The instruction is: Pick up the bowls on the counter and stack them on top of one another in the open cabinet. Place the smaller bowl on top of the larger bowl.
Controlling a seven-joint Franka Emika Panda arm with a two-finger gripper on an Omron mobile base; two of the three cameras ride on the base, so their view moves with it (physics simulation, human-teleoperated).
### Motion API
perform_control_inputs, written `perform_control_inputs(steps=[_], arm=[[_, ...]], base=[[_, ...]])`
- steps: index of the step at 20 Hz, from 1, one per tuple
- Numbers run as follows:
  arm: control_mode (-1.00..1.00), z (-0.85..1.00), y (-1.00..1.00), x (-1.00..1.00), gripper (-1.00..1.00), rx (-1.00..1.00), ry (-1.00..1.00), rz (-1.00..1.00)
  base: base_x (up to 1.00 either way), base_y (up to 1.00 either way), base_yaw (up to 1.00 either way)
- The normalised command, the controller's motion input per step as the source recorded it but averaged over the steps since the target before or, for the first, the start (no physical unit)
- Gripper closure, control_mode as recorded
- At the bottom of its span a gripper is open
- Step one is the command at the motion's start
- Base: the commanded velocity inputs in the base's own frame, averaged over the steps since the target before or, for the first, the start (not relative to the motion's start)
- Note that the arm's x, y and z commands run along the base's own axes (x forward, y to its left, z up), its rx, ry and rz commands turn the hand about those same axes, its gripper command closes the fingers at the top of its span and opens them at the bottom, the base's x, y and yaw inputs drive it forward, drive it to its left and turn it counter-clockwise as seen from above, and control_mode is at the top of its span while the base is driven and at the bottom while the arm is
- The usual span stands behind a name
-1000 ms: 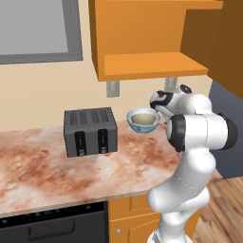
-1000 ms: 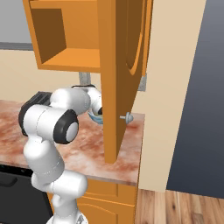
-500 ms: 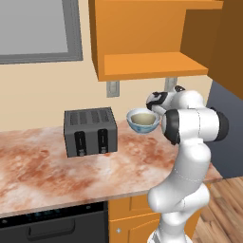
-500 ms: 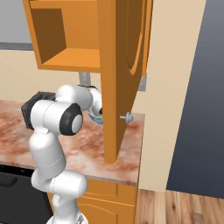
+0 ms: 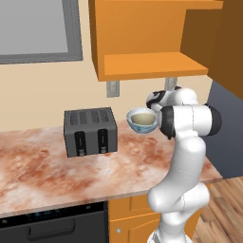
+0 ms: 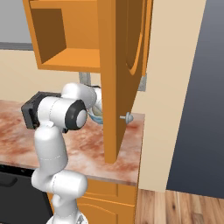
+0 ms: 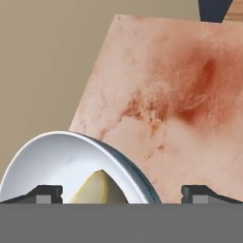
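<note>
1. Bowl (image 5: 142, 121), the white-and-blue one, is seen at the back of the worktop (image 5: 57, 166), near the wall, right of the toaster (image 5: 90, 132) and below the open cabinet (image 5: 152, 64). Whether it rests on the stone or is slightly raised cannot be told.
2. A tan inside is shown within its pale rim. Whether that is the smaller bowl already nested in it cannot be decided.
3. The claw (image 7: 123, 193) is held at the bowl with its fingers (image 7: 47, 193) wide apart. In the hand view the near rim is seen between them, and bare worktop is seen around the right tip, so nothing is clamped.
4. Compared with a second ago, the bowl has not been moved and the fingers have been kept equally wide. Only the arm has been moved slightly forward, toward the wall.
5. That change is judged to be a fine adjustment of the approach, not progress in carrying. The grasp is not yet made, and nothing has been placed on the cabinet shelf.
6. Closing on the rim is judged the next need. A slip on the thin, curved edge is the likely risk.
</note>
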Motion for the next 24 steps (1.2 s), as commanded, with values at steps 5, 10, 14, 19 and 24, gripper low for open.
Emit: perform_control_inputs(steps=[5, 10, 14, 19, 24], arm=[[-1.0, -0.13, -0.11, 0.24, -1.0, 0.0, 0.0, 0.0], [-1.0, -0.11, 0.0, 0.16, -1.0, 0.0, 0.03, 0.0], [-1.0, -0.09, 0.03, 0.09, -1.0, 0.0, 0.05, 0.0], [-1.0, -0.07, 0.05, 0.07, -1.0, 0.0, 0.05, 0.0], [-1.0, -0.05, 0.04, 0.06, -1.0, 0.0, 0.04, 0.0]], base=[[0.0, 0.0, 0.0], [0.0, 0.0, 0.0], [0.0, 0.0, 0.0], [0.0, 0.0, 0.0], [0.0, 0.0, 0.0]])
